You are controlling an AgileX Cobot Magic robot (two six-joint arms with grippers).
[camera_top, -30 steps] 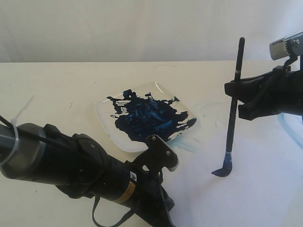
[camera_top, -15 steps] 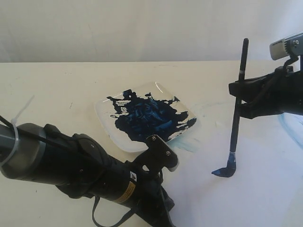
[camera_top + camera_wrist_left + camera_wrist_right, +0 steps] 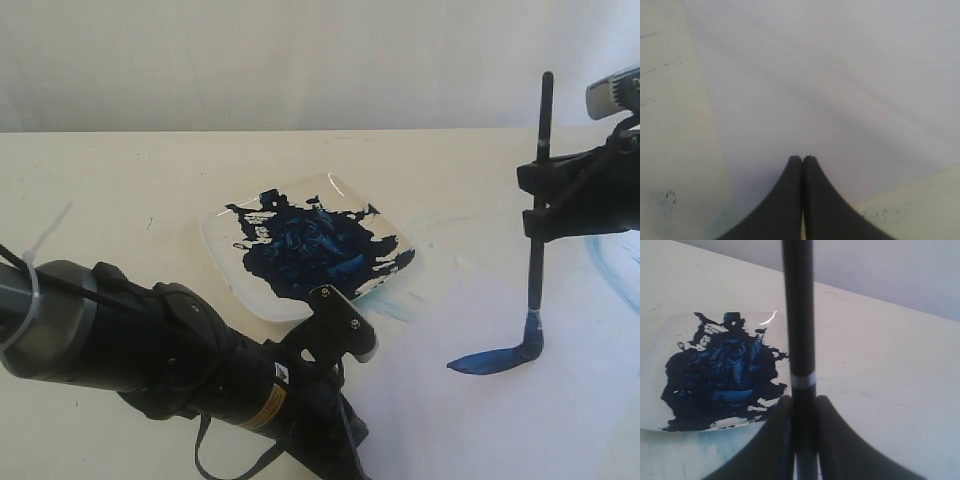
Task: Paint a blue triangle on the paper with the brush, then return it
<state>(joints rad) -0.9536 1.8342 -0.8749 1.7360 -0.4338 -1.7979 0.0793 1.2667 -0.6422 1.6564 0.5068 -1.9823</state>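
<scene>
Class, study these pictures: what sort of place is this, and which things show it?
Probably a robot lab bench set up for painting: a plain pale table, a black robot arm, a plate smeared with dark blue paint, and the right hand holding a brush upright on paper.

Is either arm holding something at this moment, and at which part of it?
The right jaws hold the brush by its handle, around the middle, well above the bristles. The left jaws are shut on nothing.
</scene>
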